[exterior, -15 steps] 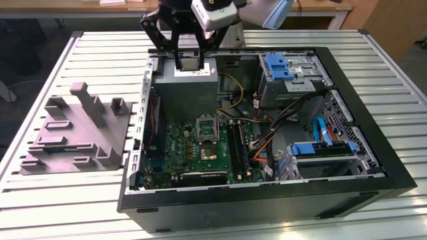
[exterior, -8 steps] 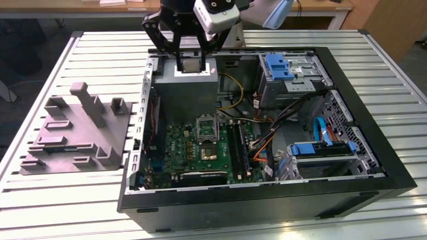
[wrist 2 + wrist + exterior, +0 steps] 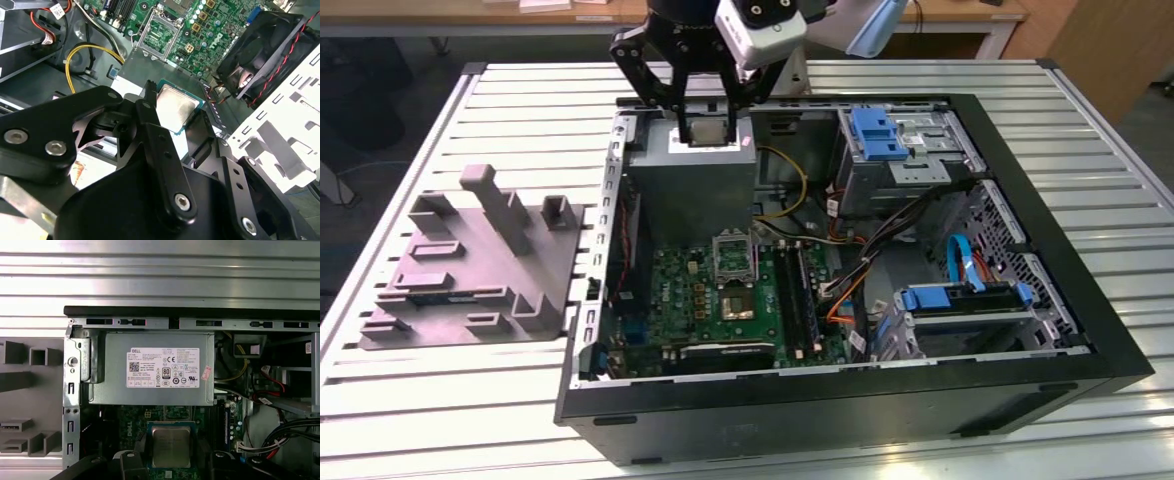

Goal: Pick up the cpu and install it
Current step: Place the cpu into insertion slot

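An open black computer case (image 3: 854, 412) lies on a slatted table (image 3: 440, 425), a grey power supply (image 3: 112, 372) inside; alongside (the exterior view's left) sits a grey fixture (image 3: 460, 285)

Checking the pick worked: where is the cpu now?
In the exterior view's left half, the cpu sits between the jaws, above the grey power-supply box.

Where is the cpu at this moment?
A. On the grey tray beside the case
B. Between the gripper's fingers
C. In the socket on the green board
B: the cpu is clamped between the fingers of the gripper, and the socket looks empty.
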